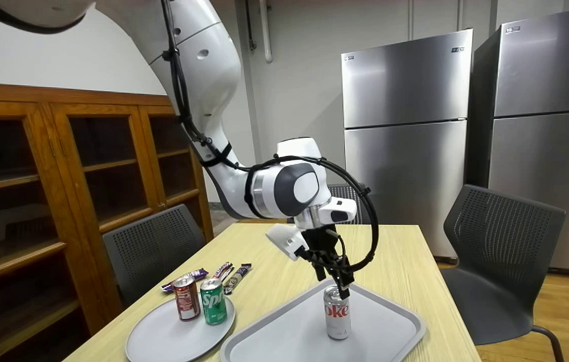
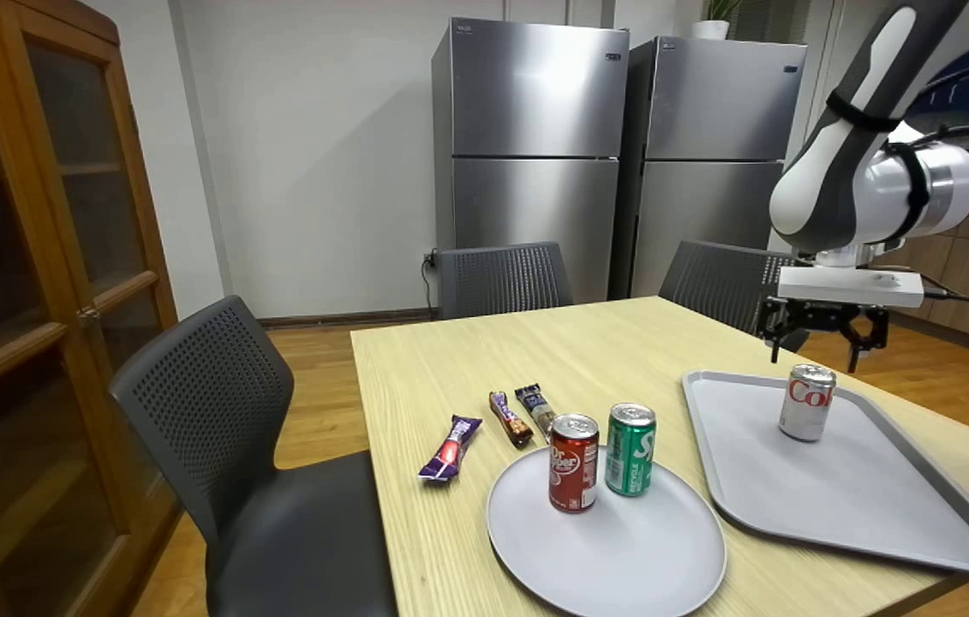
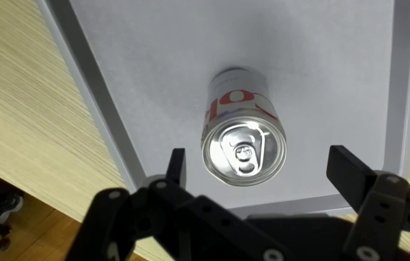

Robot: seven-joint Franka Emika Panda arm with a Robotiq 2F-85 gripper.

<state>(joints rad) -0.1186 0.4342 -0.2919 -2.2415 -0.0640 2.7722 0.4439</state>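
Pincer (image 3: 257, 165) hangs with jaws spread wide, gripping nothing. Just below it, a silver soda can (image 2: 806, 407) stands upright on a gray tray (image 2: 844, 497). Well away from the pincer, a red can (image 2: 573, 467) and a green can (image 2: 630, 450) stand on a round plate (image 2: 621, 566), and candy bars (image 2: 450, 450) lie on the tabletop (image 2: 467, 360).

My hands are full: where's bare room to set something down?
Bare in an exterior view: tabletop between its far edge and candy bars; tray nearer the camera than the Coke can. Crowded: around the Dr Pepper can and Sprite can, and below the open gripper.
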